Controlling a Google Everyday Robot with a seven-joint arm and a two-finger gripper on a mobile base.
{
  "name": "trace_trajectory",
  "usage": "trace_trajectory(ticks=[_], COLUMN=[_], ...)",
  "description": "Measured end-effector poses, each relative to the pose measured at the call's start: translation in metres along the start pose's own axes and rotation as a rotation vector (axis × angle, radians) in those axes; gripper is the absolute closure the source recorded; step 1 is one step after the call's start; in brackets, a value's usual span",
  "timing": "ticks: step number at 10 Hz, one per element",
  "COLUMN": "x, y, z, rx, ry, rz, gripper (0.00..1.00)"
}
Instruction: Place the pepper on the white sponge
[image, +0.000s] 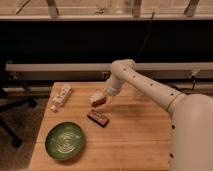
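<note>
Arm bent, jaws (103, 98) over white sponge (95, 95)

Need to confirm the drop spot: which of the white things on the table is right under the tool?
The white sponge, with the pepper and tool over it. The white bottle lies apart by the table's left edge.

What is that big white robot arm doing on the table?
The arm's tool is down over the white sponge, near the back middle of the wooden table. The reddish pepper is over the sponge's front edge, held in the tool. A dark bar, a green bowl and a white bottle lie untouched nearby.
</note>
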Motion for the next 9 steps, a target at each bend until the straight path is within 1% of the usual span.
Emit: trace_trajectory(ticks=[3,4,5,6,9], x=[0.002,0.0,0.0,0.0,0.0], y=[-0.017,-0.024,-0.033,-0.038,-0.05], z=[0.004,0.007,0.009,0.01,0.014], rx=[0.007,0.014,0.027,0.04,0.103], ry=[-0.029,-0.036,-0.037,-0.035,-0.02], rz=[-0.003,-0.008,-0.008,-0.008,0.016], gripper=[1.0,1.0,0.97,0.91,0.61])
